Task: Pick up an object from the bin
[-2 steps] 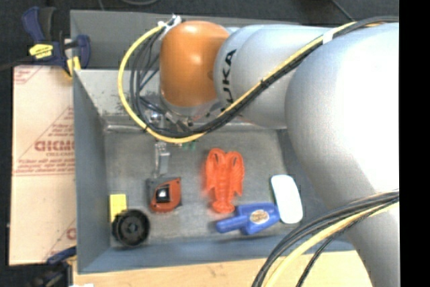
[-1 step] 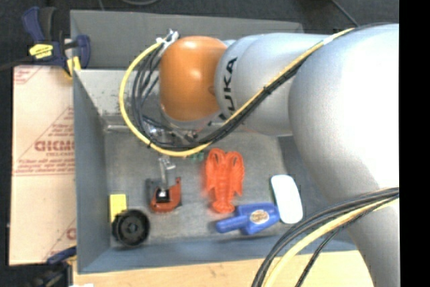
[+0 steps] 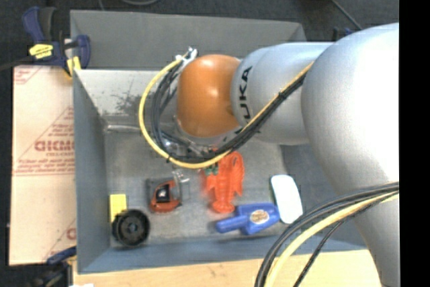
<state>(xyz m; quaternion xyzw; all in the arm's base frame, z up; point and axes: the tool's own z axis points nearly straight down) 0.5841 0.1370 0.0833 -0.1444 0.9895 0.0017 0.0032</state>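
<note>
Grey metal bin (image 3: 91,144), and all the loose stuff in it sits toward the near edge of the floor. It's spread out rather than heaped, which I reckon is good news: most pieces have a bit of bare floor around them for coming in from above.

Going left to right on my camera:
- a yellow block (image 3: 117,203), right by a black round thing (image 3: 130,226) (can't say if they touch)
- a small red-and-black thing (image 3: 163,196)
- an orange-red plastic toy (image 3: 225,181)
- a blue toy (image 3: 246,218), lying flat just beside that one, nearer the front wall
- a white oval piece (image 3: 287,197), out to the right

The arm (image 3: 302,97) comes in from the right. Its orange wrist cover (image 3: 205,94) hangs over the middle of the bin with cables looped round it, so it blocks most of what I'd like to see.

The gripper (image 3: 179,177) pokes out just under that cover. Its low end is just beside the small red-and-black thing, with the orange-red plastic toy near on the other side.

Jaws: honestly can't tell if they're open or shut, since the cover and cables hide too much. I see nothing between them, so I'm not calling it a hold. My guess is the pick isn't made yet, and the small red-and-black thing is the closest candidate.
</note>
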